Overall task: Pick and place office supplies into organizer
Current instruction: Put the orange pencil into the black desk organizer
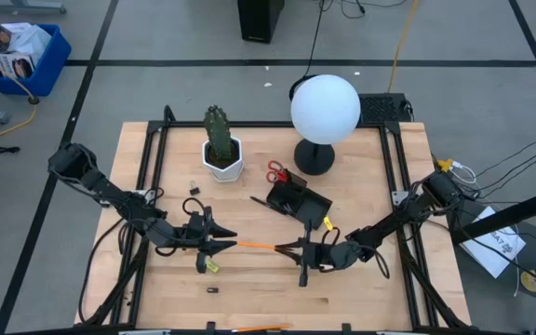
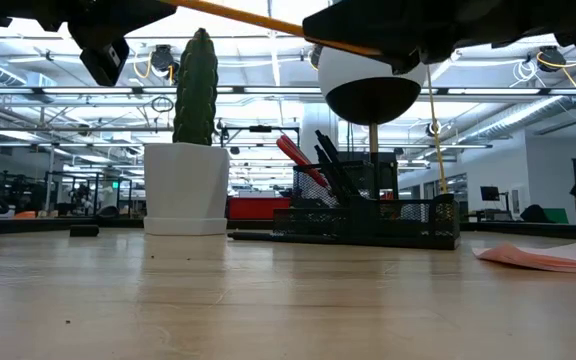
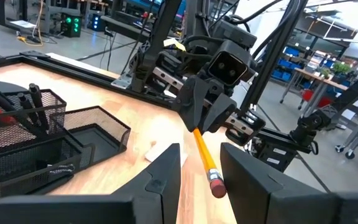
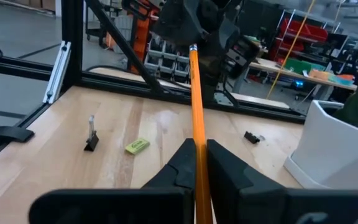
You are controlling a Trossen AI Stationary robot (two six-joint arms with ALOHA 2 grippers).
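An orange pencil (image 1: pixel 260 246) hangs roughly level above the middle of the table, between my two grippers. My right gripper (image 1: pixel 298 249) is shut on it. The pencil's eraser end (image 3: pixel 216 185) reaches between the fingers of my left gripper (image 1: pixel 223 243), which is open, with a gap on only one side of the eraser. The black mesh organizer (image 1: pixel 298 200) stands on the table behind the pencil. Red-handled scissors (image 1: pixel 277 173) and black pens (image 2: pixel 330 160) stand upright in it. My right gripper pinches the pencil's shaft (image 4: pixel 196 140) between its two fingers. The fingers come level from the table's right side and lie along the pencil. The pencil is lifted clear of the table, about level, and its free eraser end points at my left gripper.
A white cactus pot (image 1: pixel 222 158) and a lamp with a white globe (image 1: pixel 325 110) stand at the back. A small yellow piece (image 1: pixel 212 266) and black clips (image 1: pixel 214 290) (image 1: pixel 194 190) lie on the wood. Another pencil (image 1: pixel 259 328) lies at the near edge.
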